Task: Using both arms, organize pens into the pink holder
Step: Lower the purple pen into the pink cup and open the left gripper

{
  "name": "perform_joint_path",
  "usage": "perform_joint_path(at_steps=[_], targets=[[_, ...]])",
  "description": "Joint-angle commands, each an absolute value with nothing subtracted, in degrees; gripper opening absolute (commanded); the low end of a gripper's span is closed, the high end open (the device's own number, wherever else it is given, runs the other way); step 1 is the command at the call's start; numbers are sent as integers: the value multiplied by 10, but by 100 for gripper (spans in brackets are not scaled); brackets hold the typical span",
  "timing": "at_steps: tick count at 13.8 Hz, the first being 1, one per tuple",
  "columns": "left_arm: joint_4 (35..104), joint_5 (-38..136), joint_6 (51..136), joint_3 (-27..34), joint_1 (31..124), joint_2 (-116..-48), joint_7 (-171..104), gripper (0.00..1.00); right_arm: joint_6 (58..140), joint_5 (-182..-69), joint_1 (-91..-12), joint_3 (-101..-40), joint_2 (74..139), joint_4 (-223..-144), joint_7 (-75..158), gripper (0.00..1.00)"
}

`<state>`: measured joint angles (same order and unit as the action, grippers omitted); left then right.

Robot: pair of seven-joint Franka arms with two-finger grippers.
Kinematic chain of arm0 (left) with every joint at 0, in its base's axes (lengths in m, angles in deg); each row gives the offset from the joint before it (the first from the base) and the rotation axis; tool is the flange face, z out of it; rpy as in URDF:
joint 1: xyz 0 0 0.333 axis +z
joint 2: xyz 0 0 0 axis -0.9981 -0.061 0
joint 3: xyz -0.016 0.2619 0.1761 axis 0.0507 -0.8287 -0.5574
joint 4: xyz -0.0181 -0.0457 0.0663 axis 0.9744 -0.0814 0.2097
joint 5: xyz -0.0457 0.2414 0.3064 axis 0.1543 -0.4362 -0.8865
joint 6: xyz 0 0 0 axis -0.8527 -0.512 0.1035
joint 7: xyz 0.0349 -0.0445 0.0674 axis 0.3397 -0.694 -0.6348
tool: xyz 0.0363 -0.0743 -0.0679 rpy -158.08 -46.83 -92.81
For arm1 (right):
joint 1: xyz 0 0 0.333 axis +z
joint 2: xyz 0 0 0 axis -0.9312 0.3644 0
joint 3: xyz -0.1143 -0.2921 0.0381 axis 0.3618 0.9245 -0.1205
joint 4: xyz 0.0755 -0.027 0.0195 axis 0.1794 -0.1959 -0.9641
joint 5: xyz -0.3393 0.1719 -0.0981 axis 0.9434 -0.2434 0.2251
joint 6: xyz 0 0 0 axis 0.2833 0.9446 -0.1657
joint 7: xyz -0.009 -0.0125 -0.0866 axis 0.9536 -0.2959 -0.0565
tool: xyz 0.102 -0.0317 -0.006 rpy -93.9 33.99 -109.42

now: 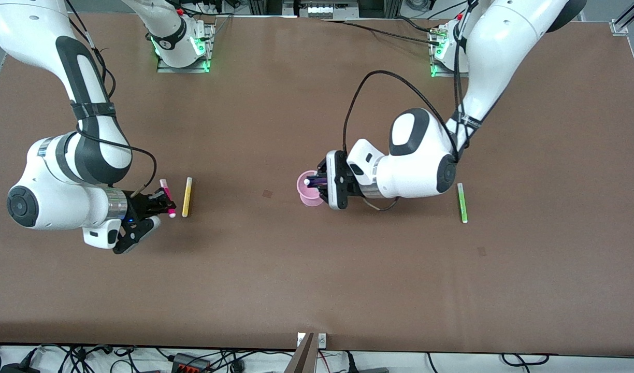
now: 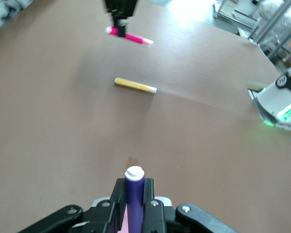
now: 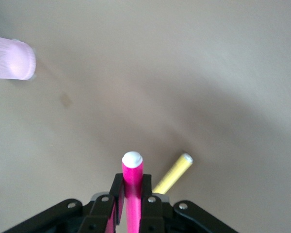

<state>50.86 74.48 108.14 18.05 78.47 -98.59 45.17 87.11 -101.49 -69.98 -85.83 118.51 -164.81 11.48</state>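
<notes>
Front view shows four pens and one pink holder (image 1: pixel 311 189) mid-table. The left gripper (image 1: pixel 322 182), wrist turned sideways, is clamped on the dark purple pen (image 1: pixel 314 181) over the holder's mouth; whether the pen touches the rim is hard to tell. The right gripper (image 1: pixel 161 203), held well up at its end of the table, pinches the magenta pen (image 1: pixel 167 198). The yellow pen (image 1: pixel 187 197) lies just beside it. The light green pen (image 1: pixel 462 203) lies toward the left arm's end.

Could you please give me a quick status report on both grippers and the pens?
Left gripper shut on purple pen over pink holder. Right gripper shut on magenta pen, beside yellow pen. Green pen on table, nothing obstructing.
</notes>
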Motion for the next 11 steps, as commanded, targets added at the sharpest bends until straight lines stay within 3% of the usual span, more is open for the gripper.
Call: perform_joint_path(at_steps=[1, 11], targets=[[508, 775, 1139, 183, 758, -1009, 554, 0, 866, -1053, -706, -871, 1186, -1632, 27, 0], [572, 837, 1143, 183, 764, -1012, 777, 0, 898, -1094, -699, -872, 1192, -1639, -125, 0]])
